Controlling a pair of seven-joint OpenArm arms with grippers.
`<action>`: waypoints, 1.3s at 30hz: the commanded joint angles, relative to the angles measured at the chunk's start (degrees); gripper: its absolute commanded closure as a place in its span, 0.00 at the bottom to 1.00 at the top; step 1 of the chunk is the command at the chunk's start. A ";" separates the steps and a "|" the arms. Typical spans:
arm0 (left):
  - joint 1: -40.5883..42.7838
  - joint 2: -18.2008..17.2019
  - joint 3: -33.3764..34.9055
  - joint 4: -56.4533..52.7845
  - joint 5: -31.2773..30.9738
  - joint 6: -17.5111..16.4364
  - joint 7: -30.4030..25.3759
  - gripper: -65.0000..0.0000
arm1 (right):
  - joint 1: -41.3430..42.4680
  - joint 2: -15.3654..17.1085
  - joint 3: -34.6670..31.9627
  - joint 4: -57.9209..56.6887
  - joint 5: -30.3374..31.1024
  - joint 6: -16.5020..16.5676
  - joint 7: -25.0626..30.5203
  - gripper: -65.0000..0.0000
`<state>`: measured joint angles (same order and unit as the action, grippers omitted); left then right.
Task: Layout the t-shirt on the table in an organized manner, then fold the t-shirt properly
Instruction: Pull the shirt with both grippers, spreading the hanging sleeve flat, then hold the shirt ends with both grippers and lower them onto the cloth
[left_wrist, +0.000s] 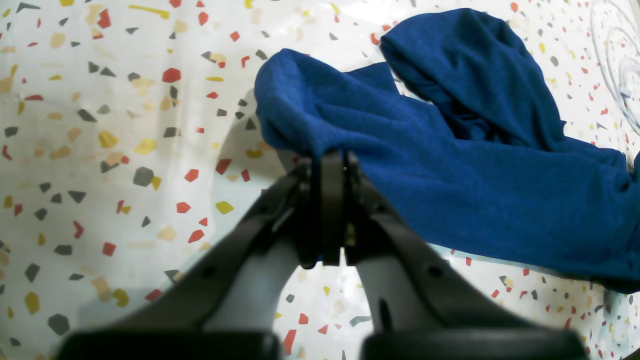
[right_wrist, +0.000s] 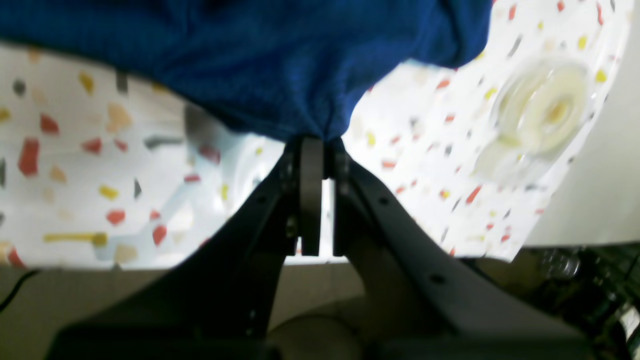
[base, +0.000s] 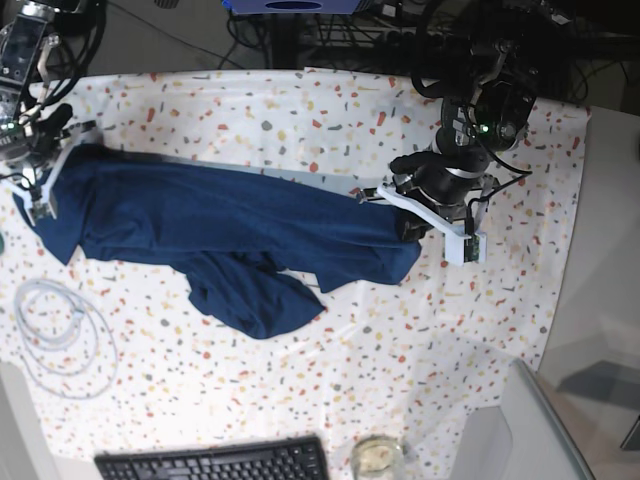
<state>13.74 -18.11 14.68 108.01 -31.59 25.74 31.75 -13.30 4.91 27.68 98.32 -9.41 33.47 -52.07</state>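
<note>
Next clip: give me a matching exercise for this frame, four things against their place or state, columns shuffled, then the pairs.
Things:
1. t-shirt
2. left gripper
3. keyboard
4. cable coil

Place or state:
A. looped on the table, at the base view's left side
B. stretched between both arms, one sleeve bunched toward the near edge
C. at the base view's bottom edge
D. shut on the shirt's edge

Pairs: 1-B, 2-D, 3-C, 4-A
</note>
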 joint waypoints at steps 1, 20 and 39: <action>-0.24 -0.31 -0.30 1.22 0.25 0.07 -1.37 1.00 | 0.25 0.76 0.14 0.89 -0.13 -0.20 0.34 0.97; -0.24 -0.22 0.14 1.14 0.25 0.07 -1.37 1.00 | -0.37 0.94 0.49 0.80 -0.22 -0.20 0.25 0.97; 0.90 -0.22 -0.30 1.14 0.25 0.07 -1.37 1.00 | 0.07 0.50 0.05 0.62 0.05 -0.20 0.25 0.97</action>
<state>14.83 -18.11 14.70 108.01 -31.62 25.74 31.53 -13.82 4.71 27.73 97.91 -9.39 33.47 -52.34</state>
